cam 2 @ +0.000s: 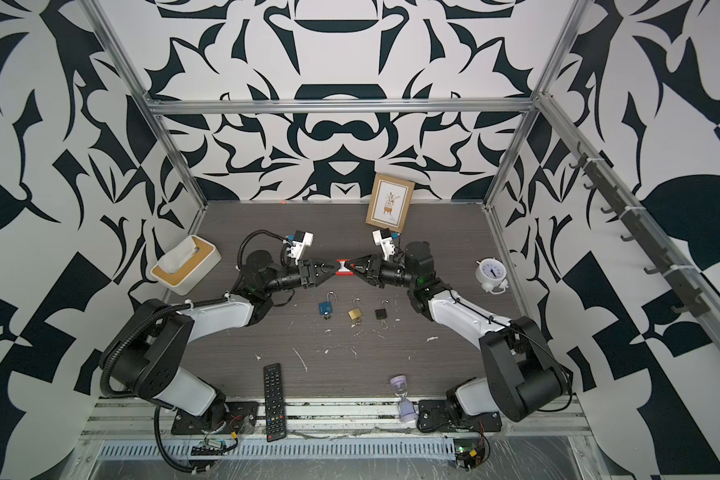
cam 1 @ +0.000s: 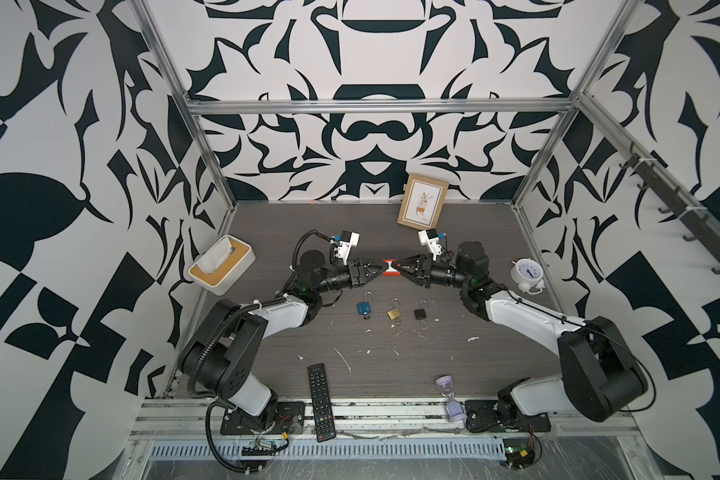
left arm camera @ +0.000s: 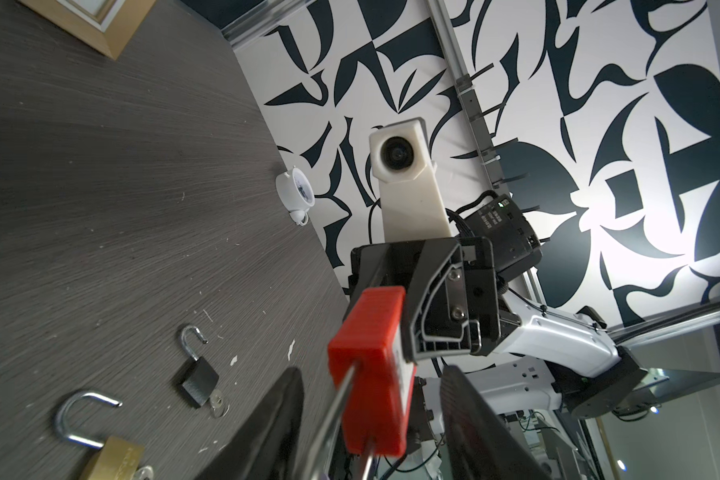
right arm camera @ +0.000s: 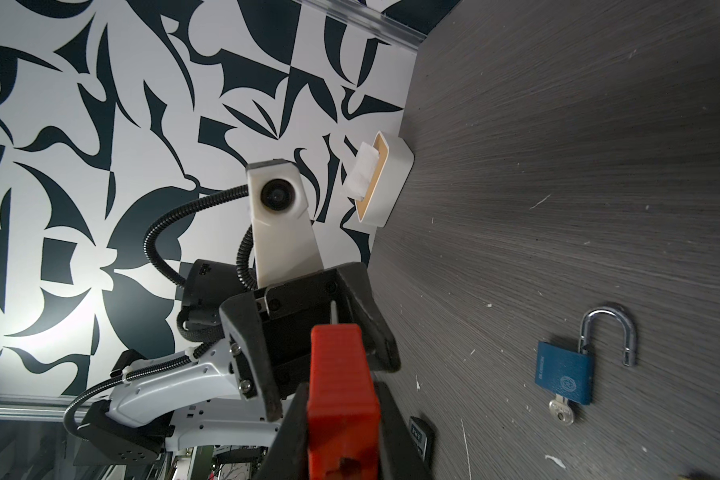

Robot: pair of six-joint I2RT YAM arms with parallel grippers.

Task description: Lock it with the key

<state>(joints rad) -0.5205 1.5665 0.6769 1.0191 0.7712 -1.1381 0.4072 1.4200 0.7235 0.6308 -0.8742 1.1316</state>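
Grippers meet behind brass lock (cam 1: pixel 394 312) in a top view, red lock (cam 1: pixel 390 268) airborne between left gripper (cam 1: pixel 380 266) and right gripper (cam 1: pixel 400 266); tissue box (cam 1: pixel 235 272), far left of brass lock, holds tissues (cam 1: pixel 219 257). Left wrist: fingers (left arm camera: pixel 267 428) apart around shackle (left arm camera: pixel 344 395). Right wrist: fingers (right arm camera: pixel 285 432) clamp red lock's body. Hard, smooth, likely slippery; hold flat sides.

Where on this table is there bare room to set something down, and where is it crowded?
Free: the back strip between tissue box and picture frame; the front patch between remote and hourglass. Crowded: the middle, where left gripper and right gripper meet at the red padlock, with blue padlock, brass padlock and black padlock lying close by.
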